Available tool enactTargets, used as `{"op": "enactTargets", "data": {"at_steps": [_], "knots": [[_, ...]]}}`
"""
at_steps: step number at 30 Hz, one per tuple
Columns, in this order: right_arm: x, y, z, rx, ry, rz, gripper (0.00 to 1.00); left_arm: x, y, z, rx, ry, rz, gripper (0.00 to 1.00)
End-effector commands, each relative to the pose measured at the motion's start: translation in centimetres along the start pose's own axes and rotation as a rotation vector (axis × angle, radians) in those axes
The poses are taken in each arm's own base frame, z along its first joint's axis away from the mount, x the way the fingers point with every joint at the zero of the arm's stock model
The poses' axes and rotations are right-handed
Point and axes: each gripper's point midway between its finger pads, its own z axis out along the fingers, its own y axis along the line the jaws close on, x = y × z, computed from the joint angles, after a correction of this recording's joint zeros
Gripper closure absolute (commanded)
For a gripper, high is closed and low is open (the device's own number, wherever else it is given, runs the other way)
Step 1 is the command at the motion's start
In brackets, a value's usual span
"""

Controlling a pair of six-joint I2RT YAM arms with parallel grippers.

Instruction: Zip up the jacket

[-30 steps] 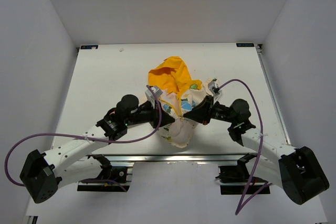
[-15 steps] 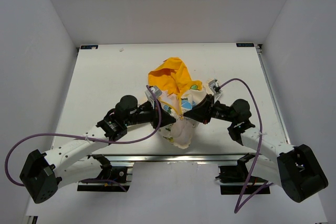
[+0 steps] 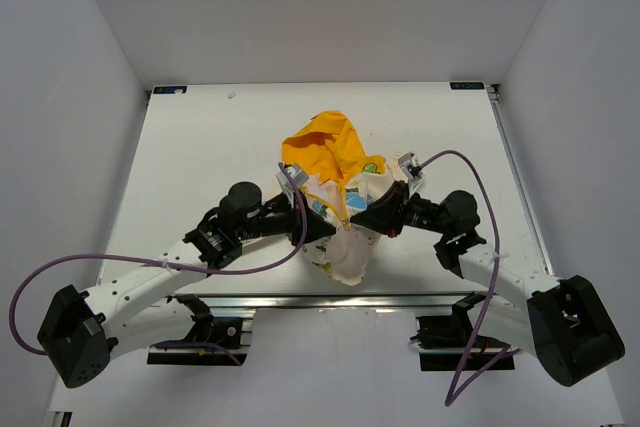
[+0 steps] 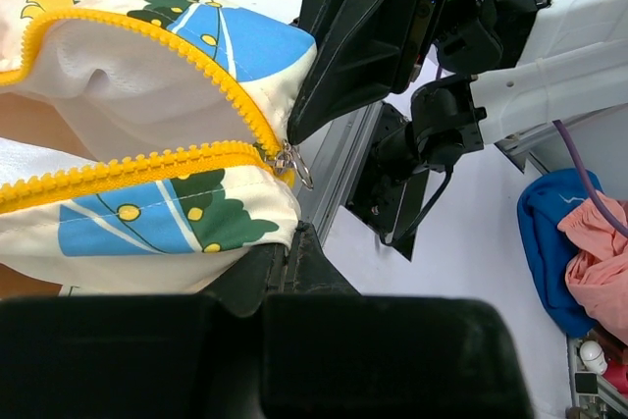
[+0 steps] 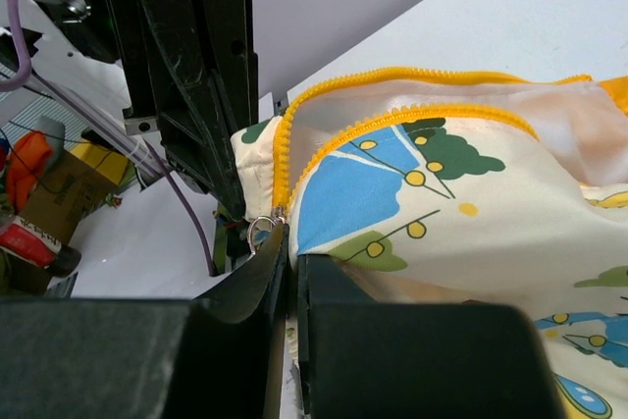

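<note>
The left gripper (image 4: 291, 240) and right gripper (image 5: 291, 254) each pinch the jacket (image 3: 336, 155) tight beside its zipper slider (image 4: 286, 157).

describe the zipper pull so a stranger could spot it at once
In the middle of the white table is a cream jacket with a yellow hood. Where its two yellow zipper rows join, between the left pincer and right pincer, hangs the zipper pull: the only silver metal bit on the fabric.
</note>
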Motion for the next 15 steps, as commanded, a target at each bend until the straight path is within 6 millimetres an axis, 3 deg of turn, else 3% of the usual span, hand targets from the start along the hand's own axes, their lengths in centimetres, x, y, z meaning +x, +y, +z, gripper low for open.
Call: {"op": "enactTargets", "data": {"at_steps": [1,4,8,15], "knots": [[0.0,0.2,-0.3,-0.005,0.003,-0.035,0.94,0.9,-0.2,-0.4,0.008,0.018,-0.012,1.00],[1.1,-0.8,-0.7,0.048,0.029,-0.035,0.97,2.7,1.3,-0.4,-0.052,0.076,-0.056,1.00],[4.7,-3.6,-2.2,0.207,0.135,0.063,1.00,6.4,3.3,-0.6,-0.113,0.171,-0.126,1.00],[10.0,-5.9,-4.4,0.345,0.222,0.193,0.99,11.2,5.8,-0.5,-0.156,0.275,-0.158,1.00]]}}
